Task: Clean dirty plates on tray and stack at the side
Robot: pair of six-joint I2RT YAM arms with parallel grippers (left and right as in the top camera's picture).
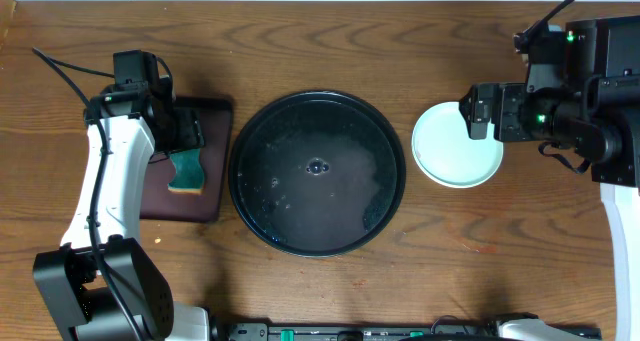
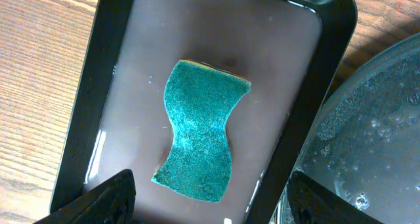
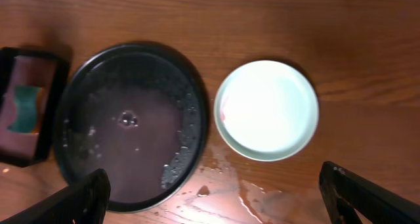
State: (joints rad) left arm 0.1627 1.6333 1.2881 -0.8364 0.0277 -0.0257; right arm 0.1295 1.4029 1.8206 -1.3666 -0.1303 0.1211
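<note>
Teal sponge (image 2: 200, 132) (wavy) in brown tray (image 2: 279, 66).

One large round glossy black tray (image 1: 290, 206), one smaller rectangular dark-brown tray (image 1: 185, 209) and one teal wavy-edged sponge (image 1: 186, 171) share a single wooden table (image 1: 400, 41). One small round pale mint-blue plastic plate (image 1: 450, 156) shows from above; whether others lie beneath it cannot be told. Two black-and-white robot arms flank them, left (image 1: 100, 181) and right (image 1: 575, 116).
</note>
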